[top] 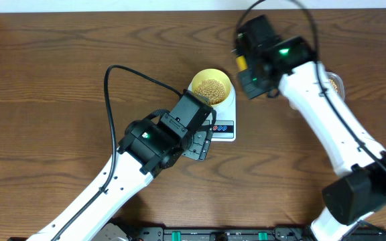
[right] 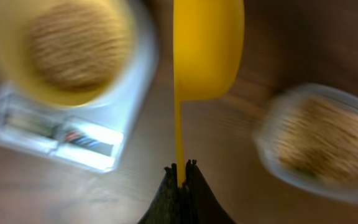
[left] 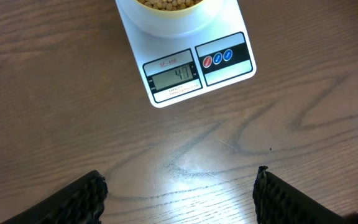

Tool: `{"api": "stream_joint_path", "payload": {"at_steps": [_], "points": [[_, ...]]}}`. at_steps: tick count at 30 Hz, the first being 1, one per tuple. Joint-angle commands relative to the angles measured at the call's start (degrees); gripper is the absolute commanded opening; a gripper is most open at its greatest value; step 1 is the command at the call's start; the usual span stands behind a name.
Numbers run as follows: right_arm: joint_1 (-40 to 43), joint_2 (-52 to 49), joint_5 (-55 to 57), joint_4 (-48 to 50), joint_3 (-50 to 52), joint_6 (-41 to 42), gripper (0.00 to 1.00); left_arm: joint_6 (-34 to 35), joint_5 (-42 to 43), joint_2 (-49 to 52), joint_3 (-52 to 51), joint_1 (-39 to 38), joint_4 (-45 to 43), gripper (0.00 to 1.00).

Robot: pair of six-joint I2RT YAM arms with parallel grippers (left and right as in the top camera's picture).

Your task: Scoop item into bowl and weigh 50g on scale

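Fingers (right: 193, 172) of right gripper (right: 181, 167) clamp yellow plastic scoop (right: 207, 50) beside white rectangular digital scale (left: 166, 74); left gripper (left: 179, 186) spread, near scale. Beige beans (top: 211, 88) in pale yellow-green bowl (top: 195, 80) on scale. Likely step: top-up; next, scoop back to tub of beans.

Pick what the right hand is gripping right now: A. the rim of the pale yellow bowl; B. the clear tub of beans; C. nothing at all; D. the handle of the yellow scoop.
D: in the right wrist view the right hand is shut on the thin handle of the yellow scoop.
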State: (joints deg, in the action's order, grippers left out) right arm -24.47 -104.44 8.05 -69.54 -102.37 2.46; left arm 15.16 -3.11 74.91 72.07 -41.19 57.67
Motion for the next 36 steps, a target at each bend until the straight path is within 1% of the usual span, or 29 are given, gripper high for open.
{"api": "stream_joint_path", "payload": {"at_steps": [1, 4, 7, 13, 17, 22, 28, 36], "points": [[3.67, 3.85, 10.75, -1.29, -1.95, 9.27, 0.01, -0.46, 0.07, 0.22, 1.11, 0.13, 0.11, 0.78], [7.43, 4.17, 11.72, -3.89, -1.95, 15.30, 0.01, -0.46, 0.07, 0.22, 1.11, 0.13, 0.11, 0.78], [10.71, 4.09, 9.42, -6.86, -1.88, 19.26, 0.01, -0.46, 0.07, 0.22, 1.11, 0.13, 0.11, 0.78], [14.60, 4.02, 9.01, -11.30, -1.25, 22.43, 0.01, -0.46, 0.07, 0.22, 1.11, 0.13, 0.11, 0.78], [16.74, 4.02, 8.98, -12.07, 1.33, 24.41, 0.01, -0.46, 0.07, 0.22, 1.11, 0.13, 0.11, 0.78], [18.45, 4.02, 8.96, -9.94, 5.42, 24.76, 0.01, -0.46, 0.07, 0.22, 1.11, 0.13, 0.11, 0.78], [18.64, 4.02, 8.68, -6.27, 10.47, 24.72, 0.01, -0.46, 0.07, 0.22, 1.11, 0.13, 0.11, 0.78], [18.67, 4.02, 4.39, 1.03, 15.21, 23.63, 0.01, -0.46, 0.07, 0.22, 1.11, 0.13, 0.11, 0.78]]}}
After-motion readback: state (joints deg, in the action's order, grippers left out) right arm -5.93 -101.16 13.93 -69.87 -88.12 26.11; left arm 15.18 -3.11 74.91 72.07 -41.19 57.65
